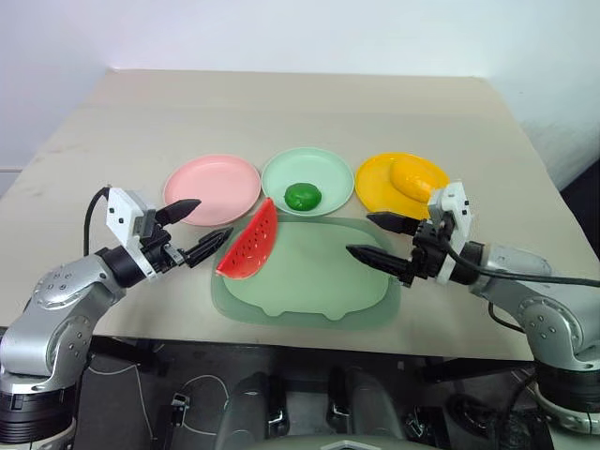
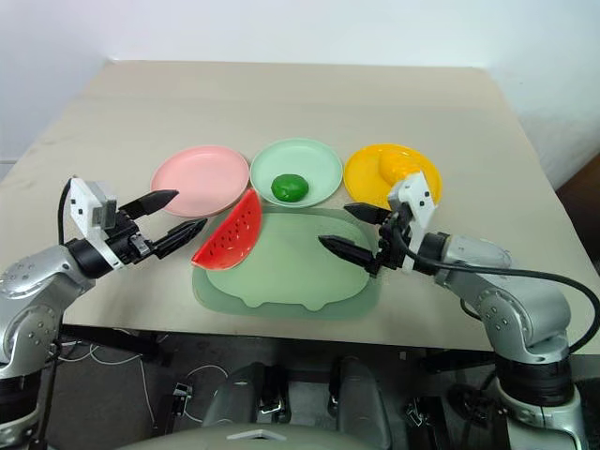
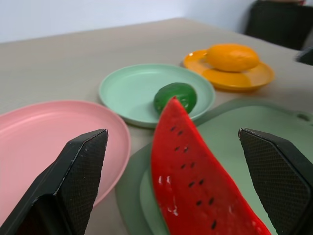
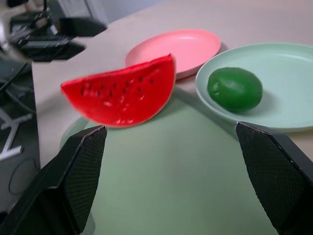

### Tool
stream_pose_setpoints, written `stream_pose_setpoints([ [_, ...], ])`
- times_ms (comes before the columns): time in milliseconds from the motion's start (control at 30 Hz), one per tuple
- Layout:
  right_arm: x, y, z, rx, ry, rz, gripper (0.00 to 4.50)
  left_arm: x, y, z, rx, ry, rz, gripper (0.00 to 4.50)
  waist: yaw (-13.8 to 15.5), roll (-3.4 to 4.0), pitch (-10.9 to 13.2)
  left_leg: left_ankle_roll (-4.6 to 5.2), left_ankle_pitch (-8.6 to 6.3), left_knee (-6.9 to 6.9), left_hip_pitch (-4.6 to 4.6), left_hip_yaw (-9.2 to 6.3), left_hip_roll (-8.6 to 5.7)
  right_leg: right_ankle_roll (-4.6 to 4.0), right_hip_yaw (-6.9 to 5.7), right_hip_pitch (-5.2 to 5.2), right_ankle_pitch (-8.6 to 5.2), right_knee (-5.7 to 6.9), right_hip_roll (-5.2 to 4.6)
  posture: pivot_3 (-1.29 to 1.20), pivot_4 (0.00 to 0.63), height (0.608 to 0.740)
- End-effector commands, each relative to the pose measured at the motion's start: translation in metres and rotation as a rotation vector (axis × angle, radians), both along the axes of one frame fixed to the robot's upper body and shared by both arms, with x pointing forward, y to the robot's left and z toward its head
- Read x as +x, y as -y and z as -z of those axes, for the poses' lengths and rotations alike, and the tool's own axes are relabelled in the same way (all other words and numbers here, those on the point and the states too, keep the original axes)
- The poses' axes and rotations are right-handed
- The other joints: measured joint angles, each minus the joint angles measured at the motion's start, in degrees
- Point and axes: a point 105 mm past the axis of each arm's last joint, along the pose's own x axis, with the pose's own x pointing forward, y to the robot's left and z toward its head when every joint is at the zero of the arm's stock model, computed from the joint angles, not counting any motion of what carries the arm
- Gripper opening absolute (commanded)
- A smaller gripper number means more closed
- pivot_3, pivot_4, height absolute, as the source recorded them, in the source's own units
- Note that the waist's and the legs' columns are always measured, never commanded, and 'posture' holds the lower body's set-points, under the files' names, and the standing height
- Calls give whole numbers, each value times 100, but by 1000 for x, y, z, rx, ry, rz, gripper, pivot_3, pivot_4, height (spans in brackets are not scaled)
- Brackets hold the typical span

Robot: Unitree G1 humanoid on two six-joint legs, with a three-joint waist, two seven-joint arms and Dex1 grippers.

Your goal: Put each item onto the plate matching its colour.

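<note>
The left hand (image 1: 192, 232) is hovering low over the near left part of the beige surface (image 1: 309, 103), its two black fingers standing wide apart and gripping nothing. Just beyond its fingertips, the red watermelon slice (image 1: 249, 241) is lying on the left edge of the translucent green tray (image 1: 309, 281), its rind side turned toward the tray's middle and its upper tip reaching toward the gap between the pink and mint plates. The right hand (image 1: 373, 238) is hanging over the right side of the tray, fingers also spread wide and empty, pointing across the tray toward the slice but well apart from it.

Farther back, three round plates are sitting in a row just behind the tray. The pink plate (image 1: 212, 188) is lying bare on the left. The mint green plate (image 1: 307, 180) in the middle is carrying the small green fruit (image 1: 303, 196). The yellow-orange plate (image 1: 380, 180) on the right is carrying the yellow mango-like fruit (image 1: 412, 177), just behind the right hand's wrist.
</note>
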Motion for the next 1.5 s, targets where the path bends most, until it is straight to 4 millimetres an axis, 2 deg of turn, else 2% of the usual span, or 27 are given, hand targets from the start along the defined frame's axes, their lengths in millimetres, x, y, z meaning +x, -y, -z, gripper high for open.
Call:
stream_pose_setpoints([
  [33,0,-8,-11,-14,69,-15,4454,-3,13,-9,12,20,-12,4500,-1,0,0,0,0,1,1,0,0,0,0,2,0,0,0,0,150,696],
  [233,4,-15,-9,-42,68,-3,4454,5,28,-3,15,-89,-119,4500,16,-5,-1,0,0,7,-1,-7,0,-1,-2,5,1,2,1,0,150,696],
  [367,4,-16,-15,-25,77,-11,4454,7,41,-2,52,-124,-143,4500,13,-6,-2,1,0,14,-2,-9,-1,0,-4,11,2,3,2,0,150,696],
  [533,-1,-15,-26,-2,157,-20,4454,5,59,19,102,-238,-112,4500,13,-7,-2,1,0,17,0,-10,-1,1,-4,14,2,7,4,0,150,696],
  [667,-9,-14,-32,25,221,-31,4454,12,54,38,151,-332,-184,4500,22,-7,-2,1,0,21,-1,-12,-1,4,-5,13,1,11,5,0,150,696],
  [1033,-11,-13,-21,11,234,-29,4454,25,55,53,152,-424,-258,4500,157,-7,-4,2,-2,45,2,-24,-2,5,-9,28,-4,11,-2,0,150,696],
  [1133,-10,-13,-21,7,237,-30,4500,26,56,47,136,-419,-252,3902,144,-8,-4,2,-2,46,1,-24,-3,4,-9,30,-3,10,-3,0,150,696],
  [1233,-6,-13,-21,6,242,-24,4500,27,57,40,132,-409,-236,2961,142,-8,-4,2,-2,45,1,-27,-2,1,-10,29,-1,11,-1,0,150,696],
  [1300,-5,-14,-21,4,243,-22,4500,26,58,37,129,-409,-227,2625,139,-8,-4,2,-2,45,-1,-28,-2,0,-12,26,0,11,-1,0,150,696],
  [1500,-2,-18,-22,-3,247,-24,4500,28,53,26,113,-384,-253,2518,138,-8,-4,2,-1,45,-3,-28,-1,0,-12,23,1,12,1,0,150,696],
])
